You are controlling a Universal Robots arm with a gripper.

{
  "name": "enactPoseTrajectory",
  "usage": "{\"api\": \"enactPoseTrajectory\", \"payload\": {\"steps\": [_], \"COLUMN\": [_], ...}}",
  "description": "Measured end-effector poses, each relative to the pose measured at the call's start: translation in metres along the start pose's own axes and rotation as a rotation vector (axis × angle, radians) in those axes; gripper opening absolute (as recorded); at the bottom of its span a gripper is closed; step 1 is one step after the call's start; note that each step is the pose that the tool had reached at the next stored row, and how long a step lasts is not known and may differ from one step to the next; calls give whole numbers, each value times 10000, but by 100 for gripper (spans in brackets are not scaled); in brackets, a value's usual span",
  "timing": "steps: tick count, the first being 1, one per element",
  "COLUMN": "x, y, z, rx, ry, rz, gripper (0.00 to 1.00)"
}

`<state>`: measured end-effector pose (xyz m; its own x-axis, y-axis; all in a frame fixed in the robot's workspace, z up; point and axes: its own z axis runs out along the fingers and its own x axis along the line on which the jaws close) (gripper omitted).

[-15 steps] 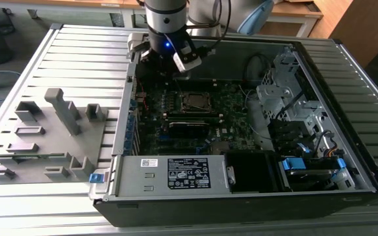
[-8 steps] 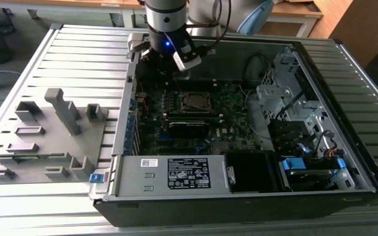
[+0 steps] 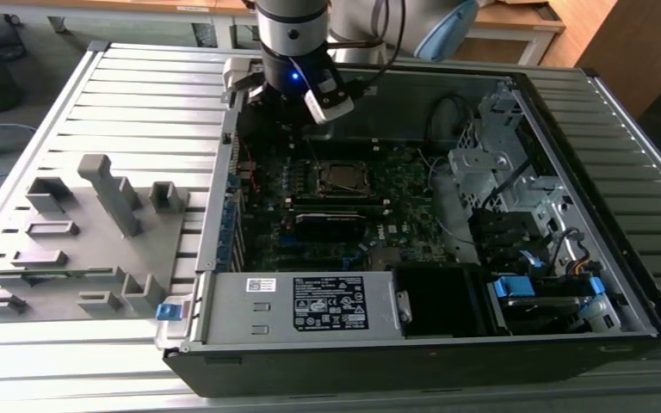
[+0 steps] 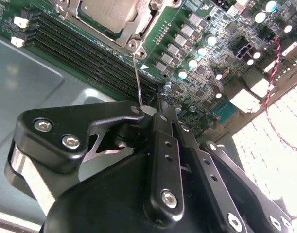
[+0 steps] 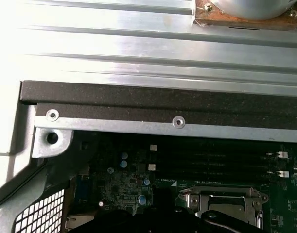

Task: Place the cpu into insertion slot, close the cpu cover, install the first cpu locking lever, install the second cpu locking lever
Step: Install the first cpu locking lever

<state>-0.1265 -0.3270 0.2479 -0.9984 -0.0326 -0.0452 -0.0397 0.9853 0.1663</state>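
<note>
Worktop [image 3: 113, 86] of ribbed silver metal carries a large black open computer case [image 3: 423, 374], and the grey robot arm [image 3: 293, 34] reaches into it from above. On the green motherboard [image 4: 211, 43] sits the insertion slot [image 3: 320, 177], a small square black socket. The cpu cover [image 4: 141, 22], a thin shiny silver frame plate, lies flat over it, and the cpu [image 4: 107, 10], a flat square chip with a dull grey metal top, shows through the window, seated in place. The black hand [image 4: 153, 110] hangs just beside one corner of the socket. A thin steel-wire locking lever [image 4: 137, 77] rises from that corner, its long axis running straight up to the hand, whose jaws stand narrow and appear to pinch the lever's free end. The socket lies just beyond the hand's tip, along the lever's own line.
</note>
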Motion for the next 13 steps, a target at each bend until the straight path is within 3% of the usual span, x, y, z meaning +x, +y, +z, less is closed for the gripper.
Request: {"api": "enactPoseTrajectory", "payload": {"steps": [13], "x": [-162], "y": [-7], "z": [11], "rx": [1], "ry": [-4], "rz": [27], "gripper": [11]}}
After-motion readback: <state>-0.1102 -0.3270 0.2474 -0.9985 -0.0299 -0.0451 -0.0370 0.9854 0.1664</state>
